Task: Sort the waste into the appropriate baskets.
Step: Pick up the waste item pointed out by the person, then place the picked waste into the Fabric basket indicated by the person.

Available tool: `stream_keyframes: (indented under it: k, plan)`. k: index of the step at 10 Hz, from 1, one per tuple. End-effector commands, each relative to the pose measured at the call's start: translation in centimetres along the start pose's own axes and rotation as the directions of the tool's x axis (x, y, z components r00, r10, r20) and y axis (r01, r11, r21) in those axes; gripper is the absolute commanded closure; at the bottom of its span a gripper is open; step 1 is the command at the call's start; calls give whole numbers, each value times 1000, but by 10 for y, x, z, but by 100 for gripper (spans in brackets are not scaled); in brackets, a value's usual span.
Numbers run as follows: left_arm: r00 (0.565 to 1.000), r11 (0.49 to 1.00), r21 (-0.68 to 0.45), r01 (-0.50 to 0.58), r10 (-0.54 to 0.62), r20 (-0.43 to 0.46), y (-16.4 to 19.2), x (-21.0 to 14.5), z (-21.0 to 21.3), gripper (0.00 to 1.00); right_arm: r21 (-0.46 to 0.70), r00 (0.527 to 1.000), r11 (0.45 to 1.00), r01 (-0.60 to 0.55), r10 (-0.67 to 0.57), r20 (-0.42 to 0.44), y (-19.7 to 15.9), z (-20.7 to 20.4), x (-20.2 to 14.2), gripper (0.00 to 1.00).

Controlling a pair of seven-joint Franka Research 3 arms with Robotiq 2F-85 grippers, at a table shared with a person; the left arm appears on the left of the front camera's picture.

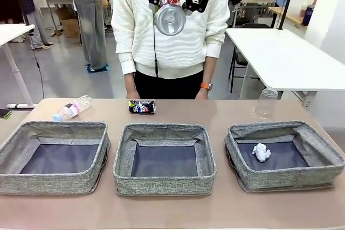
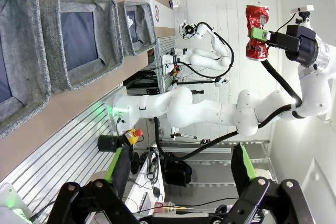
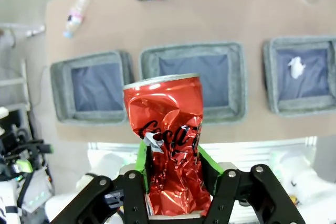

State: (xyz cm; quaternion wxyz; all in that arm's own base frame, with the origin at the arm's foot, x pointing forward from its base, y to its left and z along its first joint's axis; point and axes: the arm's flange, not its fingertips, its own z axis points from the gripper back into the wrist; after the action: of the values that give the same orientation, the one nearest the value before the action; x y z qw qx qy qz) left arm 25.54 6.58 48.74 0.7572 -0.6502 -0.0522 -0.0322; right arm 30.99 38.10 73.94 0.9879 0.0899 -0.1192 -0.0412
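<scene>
Red drink can [image 3: 164,124] is clamped in my right claw [image 3: 170,153], sticking out toward twelve o'clock in its wrist view; my left claw [image 2: 181,170] stands apart, empty.

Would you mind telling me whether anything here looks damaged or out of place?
The red drink can in the right gripper is badly crumpled. The dark printed can and clear plastic bottle with blue cap lie on their sides beyond the grey fabric baskets.

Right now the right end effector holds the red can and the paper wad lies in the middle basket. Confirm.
Wrong basket: the front view shows the paper wad in the right basket, not the middle basket. The right end effector does hold the red can.
</scene>
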Motion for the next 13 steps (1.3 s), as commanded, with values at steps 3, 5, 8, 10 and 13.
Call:
stream_keyframes:
  k: [3, 5, 8, 10, 13]
  plan:
    - [1000, 1000, -18, 1, -1, 6, -2, -2, -2, 0, 5, 1000, 1000, 5, -5, 2, -3, 1, -3, 61]
    - [1000, 1000, -18, 1, -1, 6, -2, -2, -2, 0, 5, 1000, 1000, 5, -5, 2, -3, 1, -3, 61]
    - [1000, 1000, -18, 1, -1, 6, -2, -2, -2, 0, 5, 1000, 1000, 5, -5, 2, -3, 1, -3, 61]
    - [1000, 1000, -18, 1, -1, 6, -2, -2, -2, 0, 5, 1000, 1000, 5, -5, 2, -3, 1, -3, 61]
    - [1000, 1000, -18, 1, -1, 6, -2, -2, -2, 0, 5, 1000, 1000, 5, -5, 2, -3, 1, -3, 61]
